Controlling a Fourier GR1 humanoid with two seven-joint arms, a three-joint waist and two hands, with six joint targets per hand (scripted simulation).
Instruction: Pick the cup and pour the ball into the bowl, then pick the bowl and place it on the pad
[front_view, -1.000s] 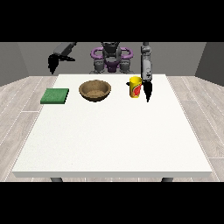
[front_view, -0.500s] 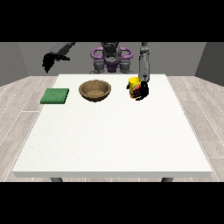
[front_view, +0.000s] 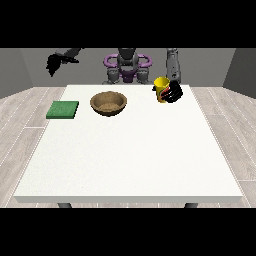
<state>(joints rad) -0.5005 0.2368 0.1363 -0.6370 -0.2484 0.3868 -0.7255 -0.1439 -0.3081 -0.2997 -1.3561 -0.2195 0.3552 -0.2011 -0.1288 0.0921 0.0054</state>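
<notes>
A yellow cup (front_view: 160, 88) is at the table's far right, lifted a little and tilted. The hand at the view's right (front_view: 174, 92) has its black fingers curled round the cup's right side. The ball is hidden from me. A brown wooden bowl (front_view: 108, 103) stands upright at the far middle of the white table (front_view: 130, 155), well left of the cup. A flat green pad (front_view: 63, 109) lies near the table's left edge. The hand at the view's left (front_view: 53, 63) hangs in the air beyond the table's far left corner, holding nothing.
The robot's purple and grey torso (front_view: 127, 65) stands behind the table's far edge. Grey plank floor (front_view: 20, 120) surrounds the table on both sides.
The hand at the view's right closed round the cup and raised it, tilting it. The hand at the view's left drifted further left and up.
</notes>
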